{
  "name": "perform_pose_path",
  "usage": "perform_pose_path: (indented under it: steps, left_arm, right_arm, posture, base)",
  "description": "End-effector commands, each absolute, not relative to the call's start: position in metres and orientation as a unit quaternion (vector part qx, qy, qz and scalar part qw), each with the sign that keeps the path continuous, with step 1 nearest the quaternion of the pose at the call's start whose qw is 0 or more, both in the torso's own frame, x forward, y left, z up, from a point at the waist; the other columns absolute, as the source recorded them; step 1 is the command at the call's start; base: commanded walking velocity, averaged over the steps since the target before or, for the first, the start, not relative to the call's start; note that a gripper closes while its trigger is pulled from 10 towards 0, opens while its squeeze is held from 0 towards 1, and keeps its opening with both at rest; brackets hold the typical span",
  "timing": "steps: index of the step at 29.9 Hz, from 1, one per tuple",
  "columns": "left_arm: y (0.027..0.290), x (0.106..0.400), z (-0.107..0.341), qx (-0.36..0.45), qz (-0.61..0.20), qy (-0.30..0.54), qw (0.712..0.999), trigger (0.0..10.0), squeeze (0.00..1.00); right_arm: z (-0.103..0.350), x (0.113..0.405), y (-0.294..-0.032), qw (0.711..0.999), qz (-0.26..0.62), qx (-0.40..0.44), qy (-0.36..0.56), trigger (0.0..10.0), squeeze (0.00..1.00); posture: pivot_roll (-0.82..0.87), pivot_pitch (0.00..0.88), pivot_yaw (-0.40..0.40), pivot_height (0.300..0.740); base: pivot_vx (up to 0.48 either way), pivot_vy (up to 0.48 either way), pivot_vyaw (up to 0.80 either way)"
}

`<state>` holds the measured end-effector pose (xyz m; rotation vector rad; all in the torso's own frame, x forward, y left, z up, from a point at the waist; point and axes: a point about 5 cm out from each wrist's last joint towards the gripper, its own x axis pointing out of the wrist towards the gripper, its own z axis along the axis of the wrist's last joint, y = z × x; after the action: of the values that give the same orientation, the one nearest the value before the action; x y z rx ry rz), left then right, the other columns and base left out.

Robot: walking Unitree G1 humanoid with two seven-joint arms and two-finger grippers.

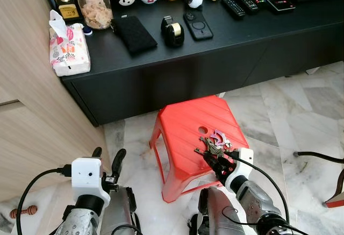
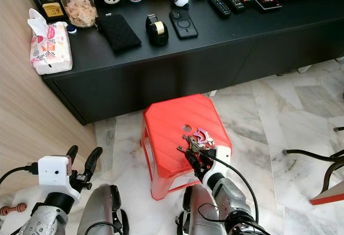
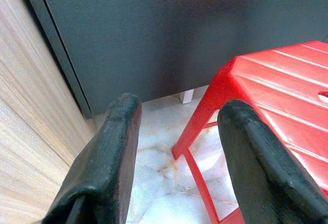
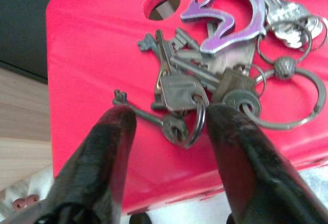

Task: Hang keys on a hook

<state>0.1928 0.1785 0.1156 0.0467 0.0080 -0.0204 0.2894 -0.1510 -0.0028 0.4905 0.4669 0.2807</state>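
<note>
A bunch of keys (image 1: 213, 142) with a purple tag (image 4: 225, 14) and several metal rings lies on the red plastic stool (image 1: 183, 127), near its front right corner. My right gripper (image 1: 213, 161) is open just in front of the bunch, its fingers (image 4: 110, 147) on either side of the nearest keys (image 4: 177, 101) without closing on them. My left gripper (image 1: 107, 159) is open, held low to the left of the stool, empty. No hook can be seen.
A long black cabinet (image 1: 215, 68) stands behind the stool with a tissue pack (image 1: 67, 49), jar, wallet, tape dispenser, phone, figurines and remotes on top. A wooden panel (image 1: 27, 84) is at the left. Marble floor surrounds the stool; the curved dark legs of a chair are at the right.
</note>
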Motion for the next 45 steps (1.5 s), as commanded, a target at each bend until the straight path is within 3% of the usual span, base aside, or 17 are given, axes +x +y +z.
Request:
perform_pose_path:
  steps: [1, 26, 39, 45]
  left_arm:
    - [0.178, 0.189, 0.116, 0.024, -0.007, 0.007, 1.000, 10.0, 0.00]
    - [0.179, 0.194, 0.110, 0.025, -0.012, 0.015, 1.000, 10.0, 0.00]
    - [0.183, 0.209, 0.105, 0.030, -0.013, 0.009, 0.999, 10.0, 0.00]
    - [0.189, 0.223, 0.103, 0.036, -0.009, 0.000, 0.999, 10.0, 0.00]
  right_arm:
    - [-0.009, 0.283, -0.154, 0.933, 0.127, 0.237, 0.241, 0.0, 0.00]
    - [-0.011, 0.283, -0.153, 0.932, 0.123, 0.229, 0.251, 0.0, 0.00]
    - [-0.007, 0.287, -0.149, 0.935, 0.113, 0.239, 0.238, 0.0, 0.00]
    - [0.013, 0.305, -0.148, 0.954, 0.114, 0.207, 0.183, 0.0, 0.00]
  posture:
    - [0.04, 0.269, -0.114, 0.622]
    - [0.03, 0.251, -0.112, 0.622]
    - [0.04, 0.170, -0.097, 0.622]
    - [0.04, 0.104, -0.088, 0.622]
  base:
    - [0.000, 0.000, 0.00]
    - [0.000, 0.000, 0.00]
    - [0.000, 0.000, 0.00]
    - [0.000, 0.000, 0.00]
